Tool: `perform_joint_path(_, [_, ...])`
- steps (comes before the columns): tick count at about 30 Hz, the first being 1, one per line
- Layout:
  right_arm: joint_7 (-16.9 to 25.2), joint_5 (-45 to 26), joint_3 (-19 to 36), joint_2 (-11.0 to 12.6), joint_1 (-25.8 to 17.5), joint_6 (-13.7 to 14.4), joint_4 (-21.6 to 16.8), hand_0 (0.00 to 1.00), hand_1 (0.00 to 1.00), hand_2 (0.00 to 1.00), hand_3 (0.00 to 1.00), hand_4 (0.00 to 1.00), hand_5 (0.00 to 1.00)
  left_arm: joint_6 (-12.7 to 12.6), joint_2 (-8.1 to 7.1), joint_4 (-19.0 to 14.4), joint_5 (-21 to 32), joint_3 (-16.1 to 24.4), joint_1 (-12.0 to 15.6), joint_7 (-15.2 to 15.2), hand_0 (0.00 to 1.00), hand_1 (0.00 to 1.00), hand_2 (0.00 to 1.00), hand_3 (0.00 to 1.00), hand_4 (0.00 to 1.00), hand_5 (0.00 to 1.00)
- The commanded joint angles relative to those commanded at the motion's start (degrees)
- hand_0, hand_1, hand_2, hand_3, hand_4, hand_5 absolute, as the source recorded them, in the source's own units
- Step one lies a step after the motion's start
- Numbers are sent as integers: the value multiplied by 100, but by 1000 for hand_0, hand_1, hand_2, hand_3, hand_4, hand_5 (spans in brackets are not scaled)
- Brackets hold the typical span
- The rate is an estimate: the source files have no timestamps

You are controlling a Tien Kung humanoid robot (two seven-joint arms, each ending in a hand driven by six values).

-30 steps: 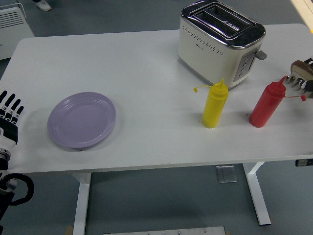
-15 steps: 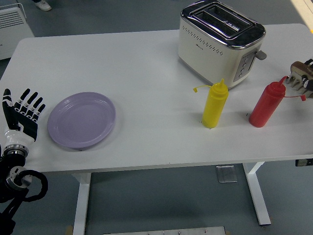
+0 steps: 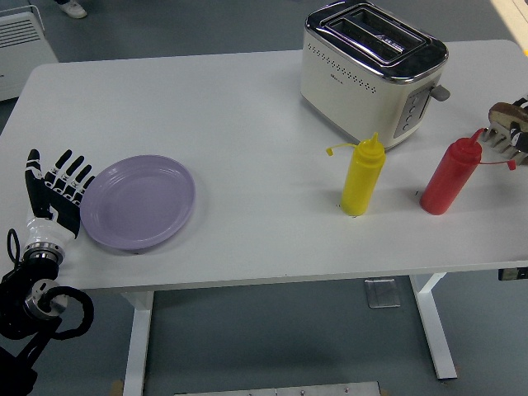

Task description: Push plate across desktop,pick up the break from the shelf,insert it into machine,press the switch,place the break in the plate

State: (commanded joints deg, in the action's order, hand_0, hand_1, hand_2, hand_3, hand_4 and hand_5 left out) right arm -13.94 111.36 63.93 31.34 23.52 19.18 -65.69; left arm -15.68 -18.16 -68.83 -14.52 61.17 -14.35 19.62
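Note:
A lilac plate [image 3: 138, 201] lies on the white table [image 3: 247, 115] at the left front. My left hand [image 3: 58, 191] is just left of the plate, fingers spread and upright, its fingertips at the plate's left rim and holding nothing. A cream and chrome toaster [image 3: 371, 70] stands at the back right with both slots empty. At the right edge a slice of bread [image 3: 508, 115] is held in my right hand [image 3: 505, 136], only partly in view. My right hand is partly in view.
A yellow squeeze bottle [image 3: 363, 176] and a red squeeze bottle [image 3: 450, 176] stand in front of the toaster. A white heater [image 3: 25, 37] stands on the floor beyond the table's far left corner.
My left hand has moved right from the table's left edge, up to the plate's rim. The plate and everything else stay where they were.

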Motion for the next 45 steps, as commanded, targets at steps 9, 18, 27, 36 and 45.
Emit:
perform_joint_path(9, [-24, -117, -23, -6, -11, 319, 12, 544, 569, 507, 467, 215, 2, -6, 10, -33, 64, -192, -73, -9, 842, 772, 742, 750, 725, 998])
perform_joint_path(18, [3, -120, -30, -11, -31, 472, -24, 529, 563, 505, 467, 190, 2, -13, 84, -59, 111, -352, -136, -17, 842, 772, 741, 748, 724, 998])
perform_joint_path(27, [23, -149, -1, 8, -25, 607, -152, 501, 555, 503, 467, 190, 2, -19, 99, -99, 171, -441, -175, -39, 842, 772, 741, 747, 724, 998])
perform_joint_path(36, [-22, -160, 47, 36, -22, 600, -336, 499, 553, 504, 468, 194, 2, -15, 126, -151, 246, -603, -227, -91, 842, 771, 741, 747, 722, 998])
perform_joint_path(45, [-185, -484, 284, 93, -41, 495, -843, 486, 541, 503, 469, 206, 2, -9, 147, -162, 267, -736, -287, -116, 841, 770, 741, 746, 722, 998])
